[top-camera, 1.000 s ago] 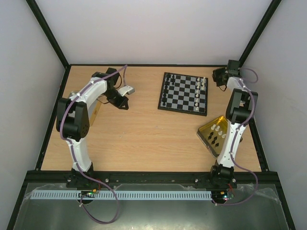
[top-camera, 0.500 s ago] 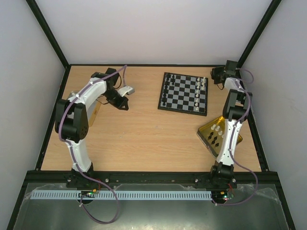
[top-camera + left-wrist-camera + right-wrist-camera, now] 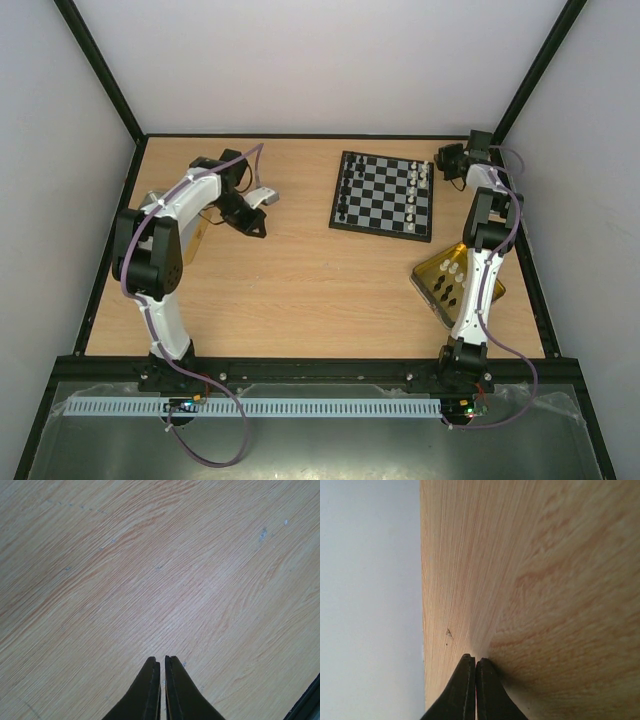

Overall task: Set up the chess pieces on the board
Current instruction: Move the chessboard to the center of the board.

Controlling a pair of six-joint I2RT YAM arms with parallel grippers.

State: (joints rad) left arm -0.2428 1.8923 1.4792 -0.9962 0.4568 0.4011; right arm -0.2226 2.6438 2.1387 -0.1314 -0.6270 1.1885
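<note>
I read the left gripper (image 3: 161,661) as all but closed: fingers nearly pressed together, a thin slit between them, nothing in it. It hung over bare wooden table (image 3: 300,270) at the far left, well apart from the chessboard (image 3: 383,197). The left wrist cam gave me only wood grain and a dark strip in the bottom right corner.

On the right gripper (image 3: 475,659) the fingers were pressed together with no gap I could see and nothing pinched. The top cam put it at the far right corner of the table, just beside the chessboard's far right corner, with the arm stretched out from its base. Its wrist cam was rolled sideways: table on the right, pale wall on the left.

The chessboard sat right of centre toward the far edge, slightly rotated. The black pieces (image 3: 346,190) lined its left edge and the white pieces (image 3: 415,185) its right edge. They were too small for me to tell types.

The gold tin (image 3: 428,270) lay between the chessboard and the right arm's base, partly under the forearm. It held more chess pieces: a white cluster (image 3: 452,268) on the far side and a black cluster (image 3: 447,290) nearer.

A gold edge (image 3: 198,238) showed under the left arm. I couldn't tell what it was.
</note>
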